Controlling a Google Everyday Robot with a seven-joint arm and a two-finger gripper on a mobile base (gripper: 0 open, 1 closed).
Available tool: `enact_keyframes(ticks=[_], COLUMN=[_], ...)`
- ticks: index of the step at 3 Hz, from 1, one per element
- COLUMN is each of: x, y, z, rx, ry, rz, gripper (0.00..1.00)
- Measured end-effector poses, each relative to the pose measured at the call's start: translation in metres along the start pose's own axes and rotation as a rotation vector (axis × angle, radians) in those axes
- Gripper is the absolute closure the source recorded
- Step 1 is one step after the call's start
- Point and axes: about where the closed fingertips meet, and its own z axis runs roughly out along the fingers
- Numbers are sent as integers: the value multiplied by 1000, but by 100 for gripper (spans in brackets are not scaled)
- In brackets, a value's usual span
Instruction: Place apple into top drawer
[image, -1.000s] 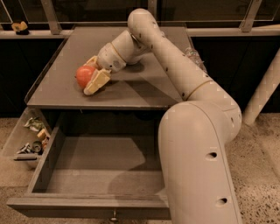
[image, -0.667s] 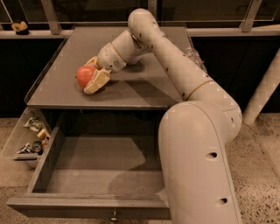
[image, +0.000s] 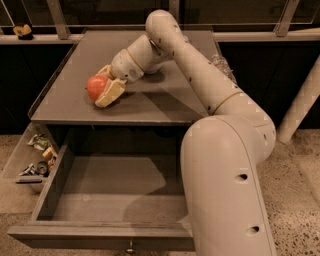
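The red-orange apple lies on the grey cabinet top, left of centre. My gripper reaches it from the right, with one pale finger in front of the apple and the other behind it, so the fingers stand around the apple. The white arm runs back to the right and down to the large base in the foreground. The top drawer is pulled wide open below the cabinet top. Its inside is bare, and its front panel with a small metal knob is at the bottom.
A small pale side bin with cluttered odds and ends hangs left of the drawer. The robot's base covers the drawer's right side. A white post stands at the right, and a rail runs behind the cabinet.
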Motion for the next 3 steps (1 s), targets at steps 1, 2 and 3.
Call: enact_keyframes(ticks=[1,2,3], x=[-1,-48,-134], y=[21,62,116], z=[-3,-48,-82], rx=[-11,116,270], ry=[-11,-37,-82], rz=[-11,-118,-220], gripper=[100,100,100])
